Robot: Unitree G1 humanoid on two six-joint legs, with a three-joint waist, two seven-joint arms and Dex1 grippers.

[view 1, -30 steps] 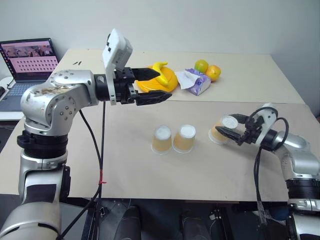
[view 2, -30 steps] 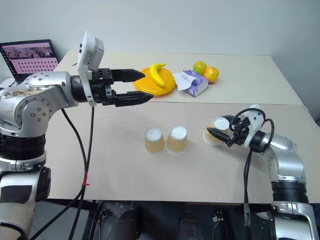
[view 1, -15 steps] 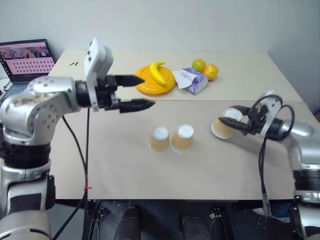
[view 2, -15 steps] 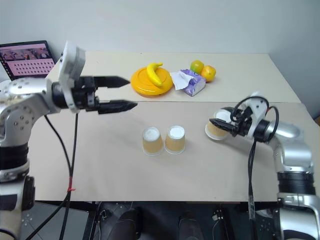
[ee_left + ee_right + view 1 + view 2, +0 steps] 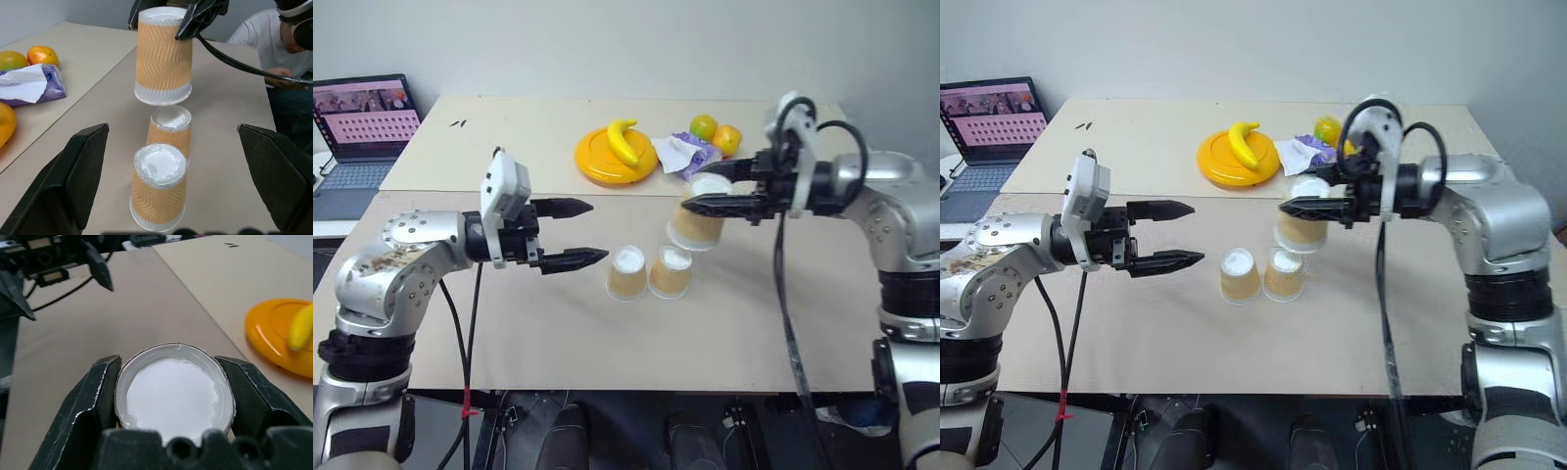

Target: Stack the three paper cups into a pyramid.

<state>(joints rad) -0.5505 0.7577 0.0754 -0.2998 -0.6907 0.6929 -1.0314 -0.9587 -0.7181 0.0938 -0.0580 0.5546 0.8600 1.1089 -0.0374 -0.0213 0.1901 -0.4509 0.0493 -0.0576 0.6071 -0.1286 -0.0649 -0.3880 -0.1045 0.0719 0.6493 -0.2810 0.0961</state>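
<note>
Lifted: right fingers clamp third cup above two cups; left fingers wide.

Left arm reaches in low, its left claw level, pointing inward, fingers spread wide and empty. Right arm is raised and bent across, right claw level, clamped on a paper cup held in the air.

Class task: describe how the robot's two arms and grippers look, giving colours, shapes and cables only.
Both arms have rounded, silver-grey metal shells with black joint sections. The left gripper and right gripper each have two long black fingers that taper to points. A white boxy camera module sits on each wrist. Black cables loop around the right wrist and hang down from both arms; the left arm's cable has a red band low down.
</note>
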